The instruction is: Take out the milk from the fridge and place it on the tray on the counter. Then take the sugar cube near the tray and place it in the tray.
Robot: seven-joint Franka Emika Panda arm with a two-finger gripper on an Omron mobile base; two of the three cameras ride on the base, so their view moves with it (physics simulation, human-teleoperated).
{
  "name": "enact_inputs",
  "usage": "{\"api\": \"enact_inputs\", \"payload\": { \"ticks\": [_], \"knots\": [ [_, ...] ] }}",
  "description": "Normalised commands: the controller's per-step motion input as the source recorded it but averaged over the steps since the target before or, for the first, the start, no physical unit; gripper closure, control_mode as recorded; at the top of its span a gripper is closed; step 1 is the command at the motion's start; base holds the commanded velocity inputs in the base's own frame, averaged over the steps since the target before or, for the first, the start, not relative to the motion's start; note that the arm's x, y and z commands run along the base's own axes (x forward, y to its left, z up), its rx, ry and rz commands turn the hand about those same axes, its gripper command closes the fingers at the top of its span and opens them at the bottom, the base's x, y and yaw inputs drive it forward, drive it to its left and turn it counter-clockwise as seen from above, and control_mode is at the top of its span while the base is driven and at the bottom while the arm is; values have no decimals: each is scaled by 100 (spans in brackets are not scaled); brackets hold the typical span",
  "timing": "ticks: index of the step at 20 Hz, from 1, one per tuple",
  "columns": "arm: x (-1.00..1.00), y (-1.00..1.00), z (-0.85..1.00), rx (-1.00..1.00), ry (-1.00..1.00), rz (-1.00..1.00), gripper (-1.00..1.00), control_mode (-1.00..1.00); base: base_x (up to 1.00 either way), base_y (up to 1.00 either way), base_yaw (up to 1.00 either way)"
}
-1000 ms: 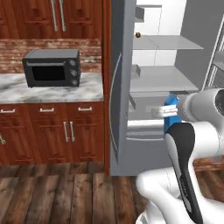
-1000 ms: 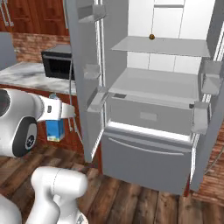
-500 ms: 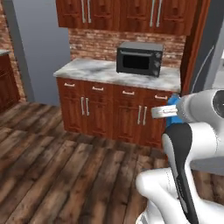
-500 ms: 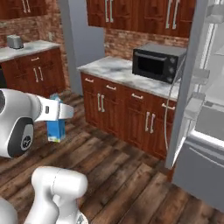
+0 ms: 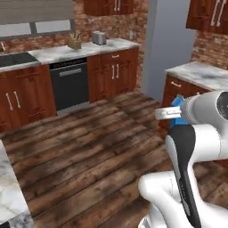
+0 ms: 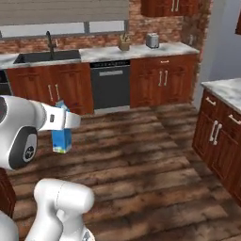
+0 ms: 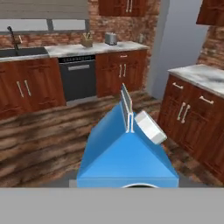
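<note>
The end effector grips the small blue gabled milk carton, holding it upright in the air above the dark wooden plank floor. White marble counter over reddish-brown cabinets runs along the far brick wall.

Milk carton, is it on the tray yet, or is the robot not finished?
Not finished. Done: the milk is out of the fridge. In hand: the gripper holds the carton in the air above the wooden floor, with the kitchen counter across the room. Left: set the milk on the tray, then put the sugar cube in the tray too.
</note>
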Motion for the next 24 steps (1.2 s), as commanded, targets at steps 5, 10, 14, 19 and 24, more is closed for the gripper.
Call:
{"api": "enact_inputs", "payload": {
  "ticks": [5, 10, 14, 19, 24],
  "knots": [
    [0, 0, 0, 0, 0, 0, 100, 100, 0, 0, 100],
    [0, 0, 0, 0, 0, 0, 100, 100, 0, 0, 100],
    [0, 0, 0, 0, 0, 0, 100, 100, 0, 0, 100],
    [0, 0, 0, 0, 0, 0, 100, 100, 0, -1, 98],
    [0, 0, 0, 0, 0, 0, 100, 100, 19, -51, 67]
  ]
}}
